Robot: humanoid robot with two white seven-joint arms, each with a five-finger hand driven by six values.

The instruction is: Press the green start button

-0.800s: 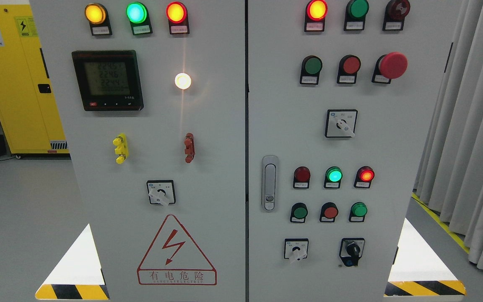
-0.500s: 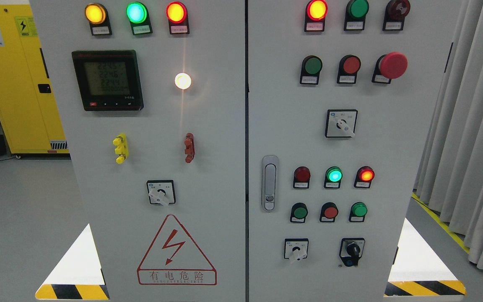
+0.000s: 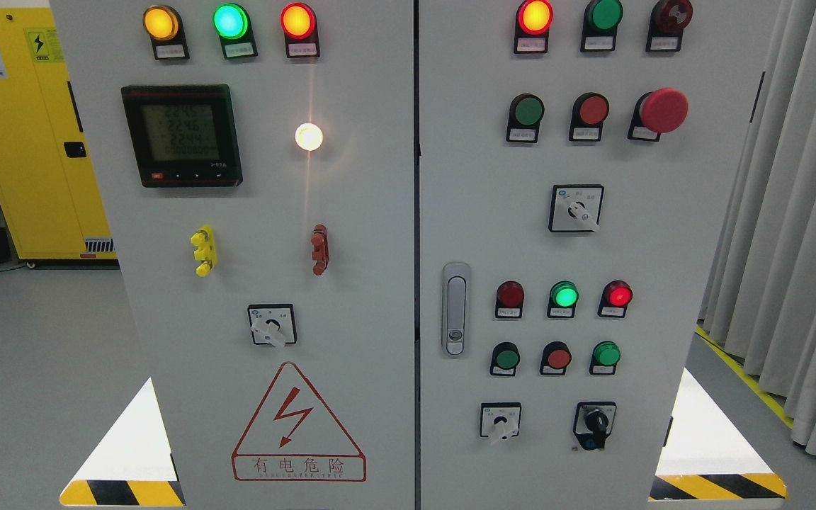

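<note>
A grey control cabinet [image 3: 351, 297] with two doors fills the head view. On the right door a green push button [image 3: 528, 111] sits in the upper row, left of a red button [image 3: 593, 110] and a red mushroom stop button [image 3: 664, 110]. Lower down there are two more green buttons, one at the left [image 3: 506, 358] and one at the right [image 3: 605, 353], with a red button [image 3: 558, 358] between them. I cannot tell which green button is the start button. Neither hand nor arm shows in the view.
Lit indicator lamps line the top of both doors. A meter display [image 3: 181, 134] is on the left door. Rotary switches [image 3: 576, 209] and a door handle [image 3: 455, 309] are on the right door. A yellow cabinet [image 3: 25, 142] stands at the left, grey curtains [image 3: 797, 212] at the right.
</note>
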